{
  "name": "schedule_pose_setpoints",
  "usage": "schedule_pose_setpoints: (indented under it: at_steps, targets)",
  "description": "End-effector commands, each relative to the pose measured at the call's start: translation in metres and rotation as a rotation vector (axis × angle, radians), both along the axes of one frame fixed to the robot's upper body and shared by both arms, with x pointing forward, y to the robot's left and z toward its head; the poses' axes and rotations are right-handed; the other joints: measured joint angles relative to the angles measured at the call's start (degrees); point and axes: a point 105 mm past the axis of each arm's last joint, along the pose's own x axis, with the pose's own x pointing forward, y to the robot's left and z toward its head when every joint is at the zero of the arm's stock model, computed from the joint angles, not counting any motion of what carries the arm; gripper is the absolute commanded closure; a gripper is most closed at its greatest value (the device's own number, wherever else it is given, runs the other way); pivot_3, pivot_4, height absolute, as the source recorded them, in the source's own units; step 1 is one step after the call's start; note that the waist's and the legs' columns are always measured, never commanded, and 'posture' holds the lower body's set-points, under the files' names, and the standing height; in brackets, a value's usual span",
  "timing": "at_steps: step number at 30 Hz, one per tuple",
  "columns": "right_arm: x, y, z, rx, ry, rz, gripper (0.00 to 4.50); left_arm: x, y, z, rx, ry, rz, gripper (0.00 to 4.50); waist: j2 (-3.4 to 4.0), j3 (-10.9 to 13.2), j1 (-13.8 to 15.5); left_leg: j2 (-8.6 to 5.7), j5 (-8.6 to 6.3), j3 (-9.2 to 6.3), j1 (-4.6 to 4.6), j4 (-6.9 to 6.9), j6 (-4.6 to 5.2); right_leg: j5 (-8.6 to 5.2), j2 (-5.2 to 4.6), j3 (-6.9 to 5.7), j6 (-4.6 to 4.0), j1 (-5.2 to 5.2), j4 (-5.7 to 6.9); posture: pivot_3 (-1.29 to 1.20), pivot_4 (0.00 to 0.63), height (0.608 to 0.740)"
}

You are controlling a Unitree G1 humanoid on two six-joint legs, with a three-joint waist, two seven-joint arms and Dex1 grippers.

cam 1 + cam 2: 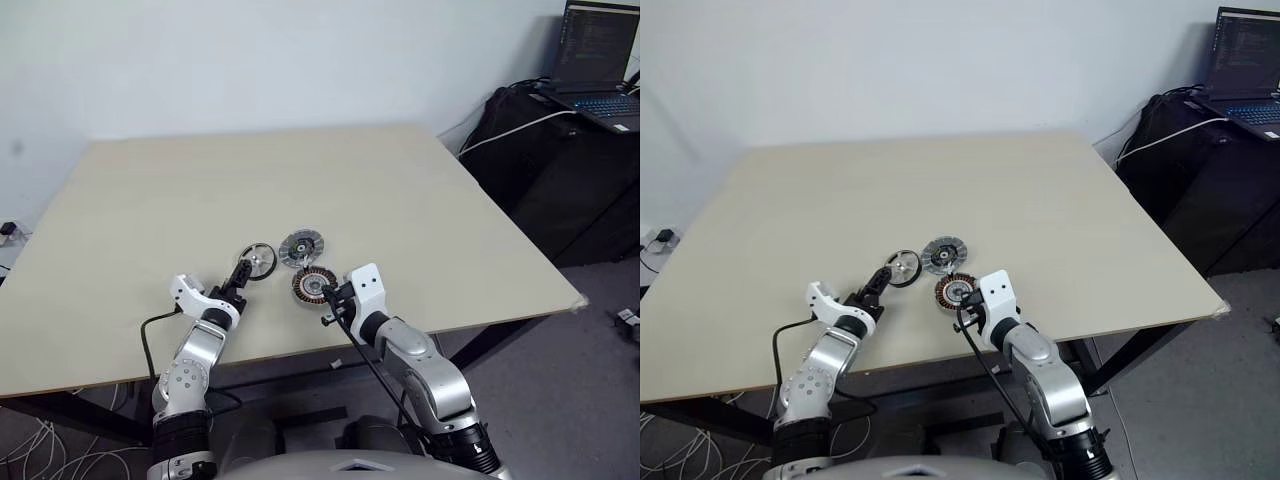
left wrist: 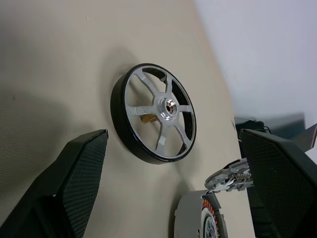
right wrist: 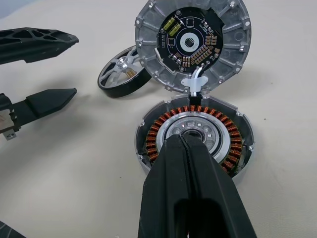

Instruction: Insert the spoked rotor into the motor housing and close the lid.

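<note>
Left end effector (image 1: 243,273): I hold it wide open beside the spoked rotor (image 1: 258,261), ready to grasp.
Right end effector (image 3: 184,144): shut, empty, hovering above the motor housing (image 3: 195,136).

Laboratory or workshop setting. A plain beige worktable (image 1: 300,190) stands against a bare white wall (image 1: 250,60); an open laptop (image 1: 598,60) showing lines of code rests on dark equipment at right, and loose cables (image 1: 50,450) lie on the floor beneath the table.
</note>
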Motion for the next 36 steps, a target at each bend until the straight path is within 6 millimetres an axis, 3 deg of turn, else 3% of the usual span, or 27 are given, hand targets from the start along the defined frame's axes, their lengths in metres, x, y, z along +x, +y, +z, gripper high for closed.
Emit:
schedule_pose_setpoints:
  at_steps: [1, 19, 36]
  targets:
    - [0.004, 0.003, 0.014, 0.032, -0.047, 0.0, 4.48, 0.008, -0.014, 0.02, -0.016, -0.062, -0.011, 0.0, 0.0, 0.0, 0.0, 0.0, 0.0, 0.0, 0.0, 0.0, 0.0, 0.0, 0.0, 0.0, 0.0, 0.0, 0.0, 0.0, 0.0, 0.74]
    - [0.006, 0.0, 0.014, 0.029, -0.048, -0.018, 4.48, 0.032, -0.033, 0.029, -0.031, -0.054, -0.052, 0.0, -0.02, 0.01, 0.01, -0.03, 0.01, -0.01, 0.0, 0.0, -0.01, 0.0, 0.01, -0.01, 0.0, 0.02, -0.02, 0.0, 0.0, 0.74]
    - [0.007, 0.001, 0.014, 0.025, -0.048, -0.014, 4.48, 0.036, -0.041, 0.023, -0.022, -0.019, -0.057, 0.0, -0.02, 0.02, 0.02, -0.03, 0.02, -0.02, -0.01, 0.0, -0.04, 0.0, 0.03, -0.01, 0.01, 0.03, -0.03, 0.0, 0.0, 0.74]
